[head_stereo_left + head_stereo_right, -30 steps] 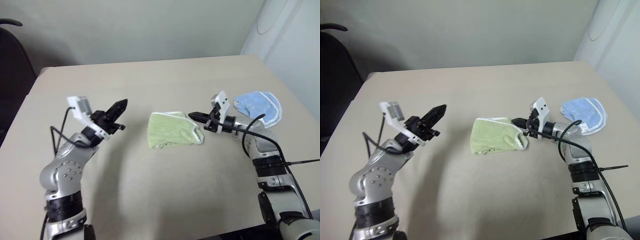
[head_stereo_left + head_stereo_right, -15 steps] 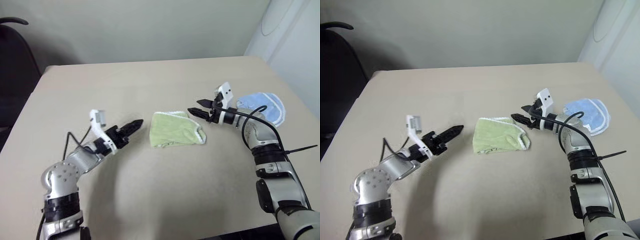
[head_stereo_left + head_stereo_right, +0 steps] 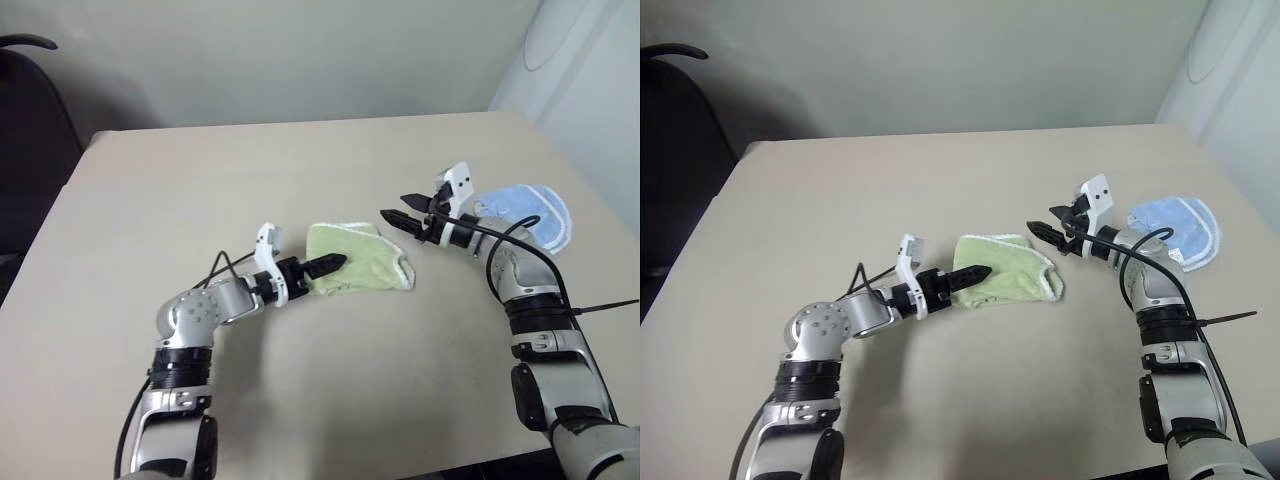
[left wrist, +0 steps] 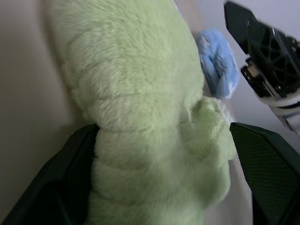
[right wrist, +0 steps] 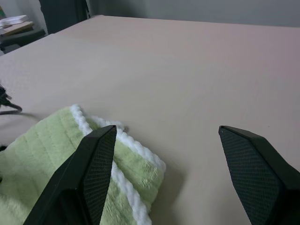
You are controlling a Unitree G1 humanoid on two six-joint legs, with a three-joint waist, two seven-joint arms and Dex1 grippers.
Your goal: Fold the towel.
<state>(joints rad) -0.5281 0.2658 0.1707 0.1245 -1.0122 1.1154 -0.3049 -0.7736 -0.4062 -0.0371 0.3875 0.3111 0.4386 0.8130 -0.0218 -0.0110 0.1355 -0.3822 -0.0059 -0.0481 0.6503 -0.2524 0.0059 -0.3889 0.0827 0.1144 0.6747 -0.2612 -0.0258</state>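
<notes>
1. My left gripper has swung in from well off to the side and spread its fingers across the towel's left edge.
2. My right gripper has let go and hovers open just beside the far corner.
3. The towel lies folded mid-table; I judge a regrip comes next.
</notes>
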